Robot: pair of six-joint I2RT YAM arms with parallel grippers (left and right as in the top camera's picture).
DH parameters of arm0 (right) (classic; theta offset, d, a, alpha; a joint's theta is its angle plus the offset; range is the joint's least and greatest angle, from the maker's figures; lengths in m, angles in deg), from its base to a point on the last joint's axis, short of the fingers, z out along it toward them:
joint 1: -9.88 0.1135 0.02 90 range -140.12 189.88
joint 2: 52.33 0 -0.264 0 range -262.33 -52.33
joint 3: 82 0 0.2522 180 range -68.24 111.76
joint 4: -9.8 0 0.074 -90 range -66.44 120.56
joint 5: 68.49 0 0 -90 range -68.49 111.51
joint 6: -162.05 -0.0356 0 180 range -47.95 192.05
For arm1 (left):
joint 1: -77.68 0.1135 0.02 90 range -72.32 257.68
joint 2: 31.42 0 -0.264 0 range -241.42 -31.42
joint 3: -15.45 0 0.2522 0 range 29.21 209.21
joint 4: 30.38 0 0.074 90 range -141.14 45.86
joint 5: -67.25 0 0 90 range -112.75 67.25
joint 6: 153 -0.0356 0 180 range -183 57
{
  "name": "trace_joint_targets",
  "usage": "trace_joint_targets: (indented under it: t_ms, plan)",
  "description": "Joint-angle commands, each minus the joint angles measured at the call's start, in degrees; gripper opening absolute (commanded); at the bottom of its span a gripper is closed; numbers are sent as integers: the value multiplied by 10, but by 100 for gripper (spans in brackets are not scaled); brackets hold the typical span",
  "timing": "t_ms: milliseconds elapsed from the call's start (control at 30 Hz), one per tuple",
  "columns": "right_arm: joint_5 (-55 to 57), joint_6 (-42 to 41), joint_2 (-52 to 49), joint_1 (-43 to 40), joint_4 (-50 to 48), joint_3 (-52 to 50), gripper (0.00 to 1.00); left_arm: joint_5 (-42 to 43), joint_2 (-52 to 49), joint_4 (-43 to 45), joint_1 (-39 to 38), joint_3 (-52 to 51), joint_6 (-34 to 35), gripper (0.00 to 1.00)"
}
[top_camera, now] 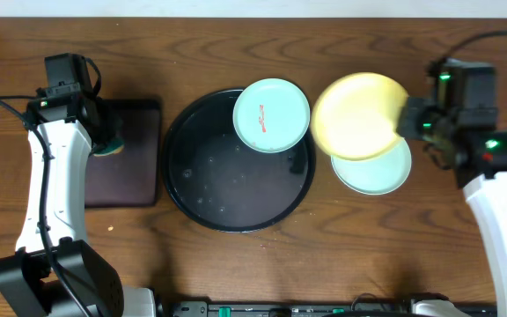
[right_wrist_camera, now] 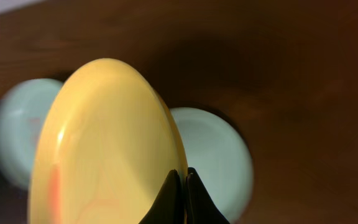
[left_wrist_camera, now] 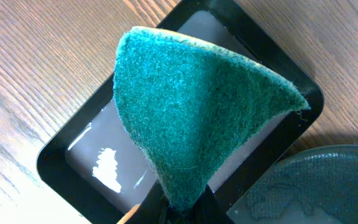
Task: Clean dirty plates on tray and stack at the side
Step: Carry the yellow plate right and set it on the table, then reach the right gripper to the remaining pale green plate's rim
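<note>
The overhead camera looks straight down from far, with the round tray (top_camera: 209,189) central. The left wrist camera looks closely down on the rectangular tray (left_wrist_camera: 86,146) left of it. The right wrist camera, right of it, closely faces the yellow plate (right_wrist_camera: 104,143). Overhead shares both.

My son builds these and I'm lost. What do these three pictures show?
Two robot arms work at a brown wooden table. One picture looks down from above; the others come from a camera on each wrist. The left gripper pinches a green scouring sponge above a rectangular black tray. The right gripper holds a pale yellow round plate by its rim, over a mint-blue plate on the wood. A second mint-blue plate, smeared red, overlaps the rim of the large round black tray.
</note>
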Motion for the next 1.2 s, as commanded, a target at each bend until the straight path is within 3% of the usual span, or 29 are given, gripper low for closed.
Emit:
trace_joint_targets:
  t_ms: [0, 467, 633, 800, 933, 1167]
  plan:
    - [-10, -11, -41, -57, 15, -16, 1, -7, 2, -1, 2, 12, -11, 7]
    - [-15, -12, -199, -72, 8, -40, 1, -7, 2, -2, 2, 12, -11, 7]
    - [-61, -3, -188, -65, 14, -18, 17, -7, 2, -1, 2, 12, -11, 7]
    - [-195, 24, -185, -47, 14, 41, 25, -7, 2, -1, 2, 12, -11, 7]
    - [-203, 41, -202, -2, 15, 103, 32, -7, 2, -1, 2, 12, -11, 7]
    - [-203, 88, -349, 97, 38, 265, 44, -7, 2, -2, 2, 12, -11, 7]
